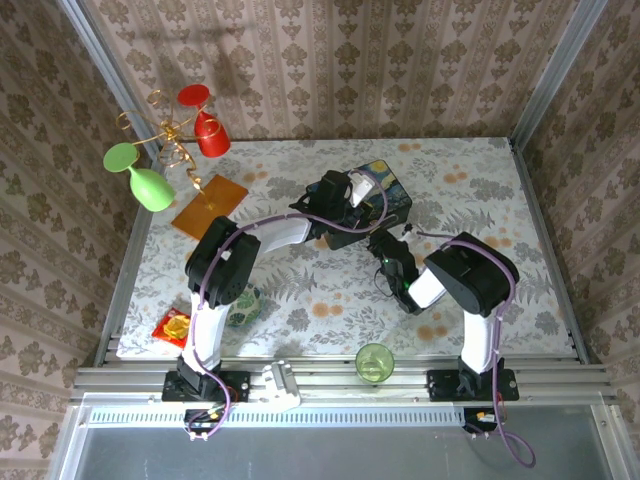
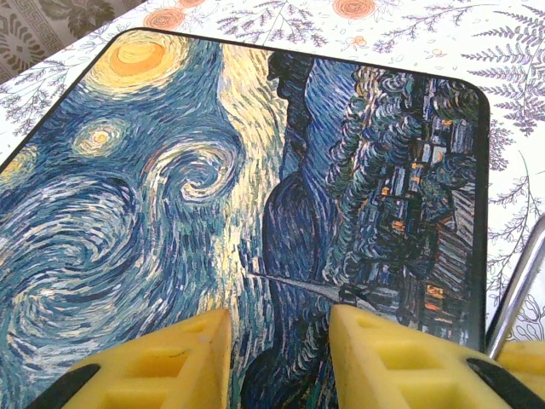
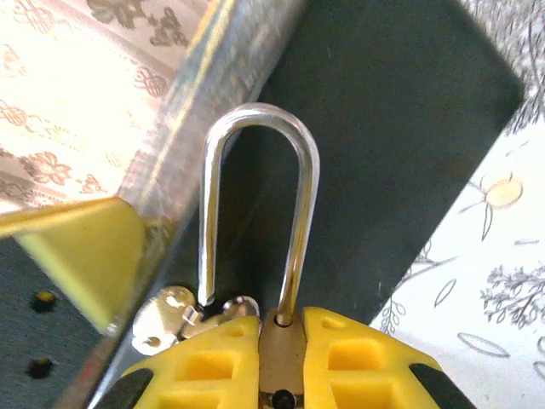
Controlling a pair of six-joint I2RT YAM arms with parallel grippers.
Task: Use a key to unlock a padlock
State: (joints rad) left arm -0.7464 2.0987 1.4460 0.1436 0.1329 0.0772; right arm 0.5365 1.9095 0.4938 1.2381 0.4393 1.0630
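We have the right end effector (image 3: 283,332) clamped on the tiny brass-gold padlock (image 3: 281,362). Its body is pinched between the yellow fingers, and its thin silver shackle (image 3: 302,196) stands straight ahead of them. Just left of the fingertips, at the foot of the shackle's left leg, lie the small silver keys (image 3: 166,328). We cannot tell whether one sits in the keyhole, or whether that leg is already free.

Just beyond the shackle rises the dark side wall of the painted starry-night box (image 3: 383,128). Farther off, the left end effector (image 2: 279,319) hovers over the box lid, fingers apart with nothing between them.

We judge the step in hand to be moving the padlock. We should grip the body firmly and squarely so it cannot twist along the way. We should also move without jerking, since such small padlocks slip easily.
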